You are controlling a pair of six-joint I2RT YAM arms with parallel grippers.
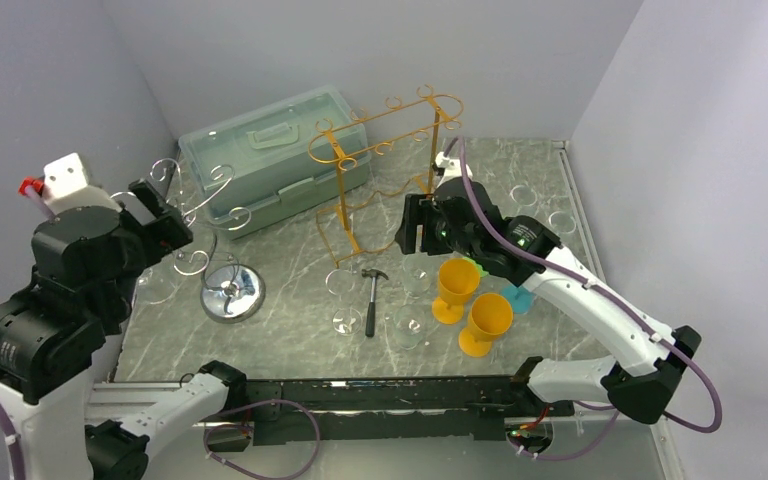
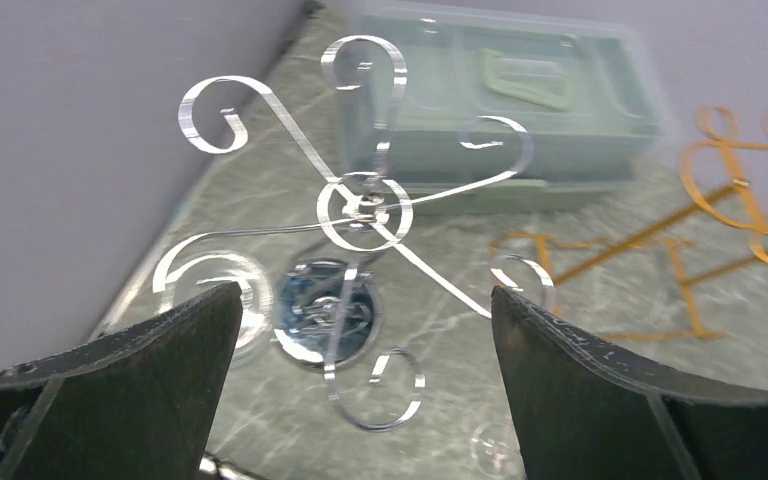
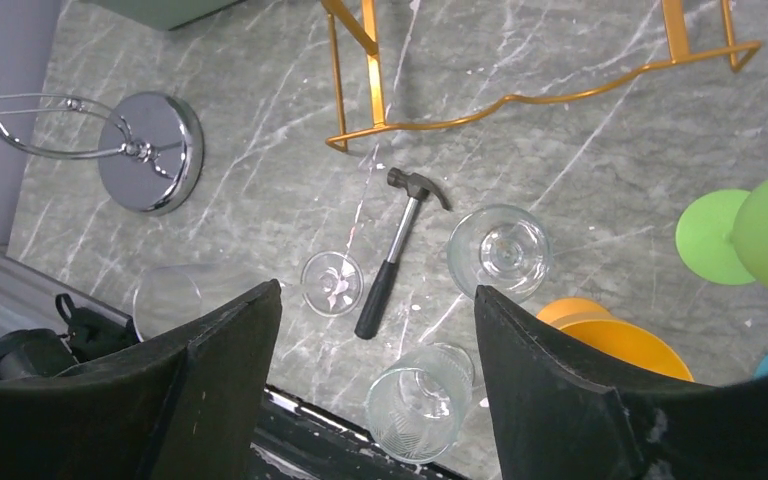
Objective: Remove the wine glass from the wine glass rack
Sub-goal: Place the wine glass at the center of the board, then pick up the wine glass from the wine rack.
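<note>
From above, your right gripper (image 1: 417,232) hangs beside the gold rack (image 1: 360,150), well above and away from the glasses on the bench (image 1: 290,250). I judge the glass is off the rack and the release is over.

Left wrist: your left gripper (image 2: 365,295) gapes wide and empty, facing the silver rack (image 2: 360,205).

Right wrist: the right gripper (image 3: 377,300) is spread with nothing between its fingers. The wine glass (image 3: 500,250) stands on end, long axis vertical, mouth apparently up.
</note>
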